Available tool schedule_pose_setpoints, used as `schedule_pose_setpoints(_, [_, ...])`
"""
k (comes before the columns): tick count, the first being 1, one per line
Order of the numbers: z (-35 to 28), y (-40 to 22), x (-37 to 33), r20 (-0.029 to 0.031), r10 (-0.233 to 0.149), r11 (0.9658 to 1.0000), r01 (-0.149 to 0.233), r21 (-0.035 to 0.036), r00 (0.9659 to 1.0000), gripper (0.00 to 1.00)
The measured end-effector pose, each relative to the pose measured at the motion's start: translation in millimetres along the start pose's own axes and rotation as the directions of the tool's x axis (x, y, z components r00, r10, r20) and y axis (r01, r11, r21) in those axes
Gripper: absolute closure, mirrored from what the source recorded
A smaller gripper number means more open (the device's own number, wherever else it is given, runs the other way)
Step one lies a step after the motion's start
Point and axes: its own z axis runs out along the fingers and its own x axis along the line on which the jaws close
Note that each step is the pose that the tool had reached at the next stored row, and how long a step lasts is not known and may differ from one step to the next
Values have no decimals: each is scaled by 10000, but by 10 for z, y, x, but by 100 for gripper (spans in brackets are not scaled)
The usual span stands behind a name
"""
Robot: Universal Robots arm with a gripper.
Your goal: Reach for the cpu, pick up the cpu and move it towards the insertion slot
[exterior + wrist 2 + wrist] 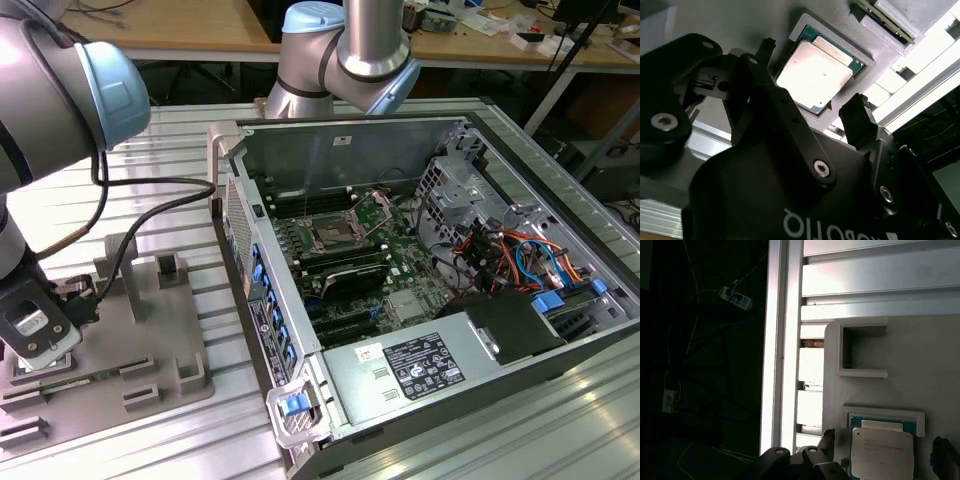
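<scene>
Black fingers (856,112) of the gripper (812,75) are standing wide apart and gripping nothing. In both wrist views they are flanking the cpu (882,452), one tip off each of two opposite edges, with a gap showing on either side. The chip is lying straight ahead of the open jaws and centred between them, so the line from tip to tip is crossing its middle. It is looking close to square, so no long axis is favouring one pair of edges over the other. How high the tips are hanging above it cannot be judged. The cpu is resting flat, silvery top up and green rim showing, in a shallow framed pocket of the grey fixture plate (150,330), near the plate's edge that is running alongside the edge rail of the ribbed aluminium table (180,150). In the exterior view the arm is reaching down over the plate's near corner at that view's left. Farther across the table, well apart from the plate, the open computer case (340,150) is lying on its side. The insertion slot (330,235) is sitting on the board inside it, a silver frame around a dark centre, with nothing in it.
</scene>
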Motion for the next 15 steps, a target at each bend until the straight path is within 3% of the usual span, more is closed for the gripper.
schedule_pose_setpoints(1, [7,-9,10,8,11,10000,-11,0,10000,29])
schedule_pose_setpoints(2, [6,-11,8,6,11,10000,-11,1,10000,29])
schedule_pose_setpoints(3, [6,-11,4,5,11,10000,-11,1,10000,45])
schedule_pose_setpoints(8, [-2,-10,1,10,10,10000,-10,-1,10000,45])
schedule_pose_setpoints(11, [-101,-5,3,7,11,10000,-11,0,10000,45])
schedule_pose_setpoints(15, [-145,-3,4,7,11,10000,-11,1,10000,45])
